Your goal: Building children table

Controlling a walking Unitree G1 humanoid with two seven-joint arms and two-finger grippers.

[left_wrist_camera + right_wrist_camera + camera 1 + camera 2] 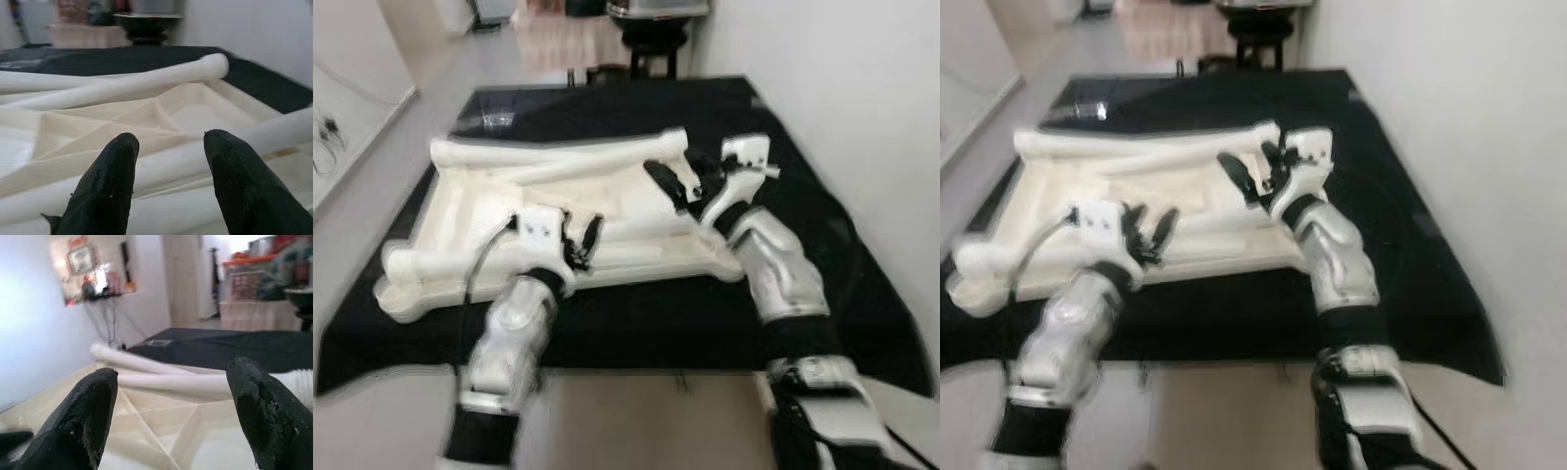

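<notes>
Cream plastic table top (607,211), upside down on the black mat (636,323), ribbed underside up, long axis running left to right across the robot's front, loose round legs (558,152) lying along its far edge and near edge. Left gripper (579,243) low over the near rail, fingers apart with that rail just ahead of them; right gripper (690,186) nearer the far-right corner, fingers spread wide, nothing between them. Probably the right arm best placed for the leg end there, though blur hides any socket.
</notes>
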